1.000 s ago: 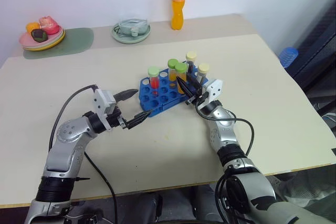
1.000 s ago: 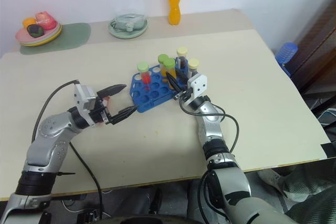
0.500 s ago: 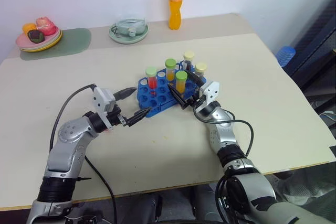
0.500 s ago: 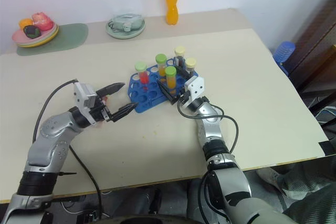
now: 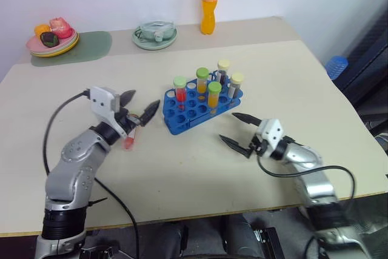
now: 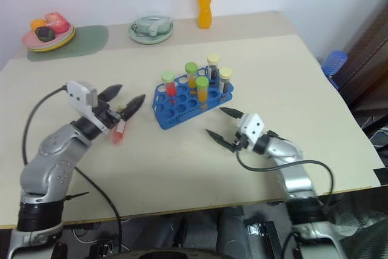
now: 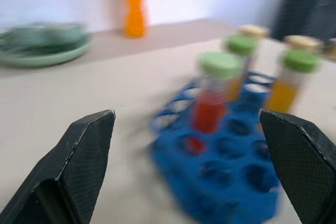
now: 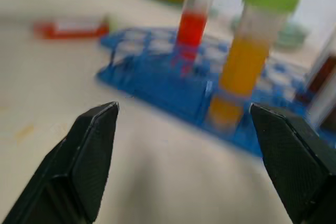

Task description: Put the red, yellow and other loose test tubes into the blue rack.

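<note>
- Because the one loose red tube (image 5: 128, 142) is a thin, smooth cylinder lying flat on the table (image 5: 285, 71), I judge it light, stiff, apt to roll and probably breakable. It is best pinched lightly across its middle, clear of the cap, then stood upright before it goes into a hole.
- Head views: the blue rack (image 5: 188, 119) sits mid-table with five capped tubes standing in its far and right part, and its front-left holes are empty. The loose tube lies well to the left of the rack, just beneath the left gripper (image 5: 140, 104), which hovers with its fingers spread and nothing between them. The right gripper (image 5: 229, 127) hangs near the rack's right end, apart from it, jaws wide and empty. These views alone show both arms and the whole layout, including an orange bottle (image 5: 208, 4) at the far edge.
- Left wrist view: the two fingers stand far apart and frame the rack. A red-filled tube with a green cap (image 7: 212, 103) is nearest, and the empty holes in front of it are plain. The loose tube lies too low to show here.
- Right wrist view: between widely parted fingers stand an orange-filled tube (image 8: 247, 72) and the red one. Beyond the rack the loose tube lies on its side, label up, cap towards the rack. That low angle confirms it rests on the table and is not gripped, which the head views leave doubtful.
</note>
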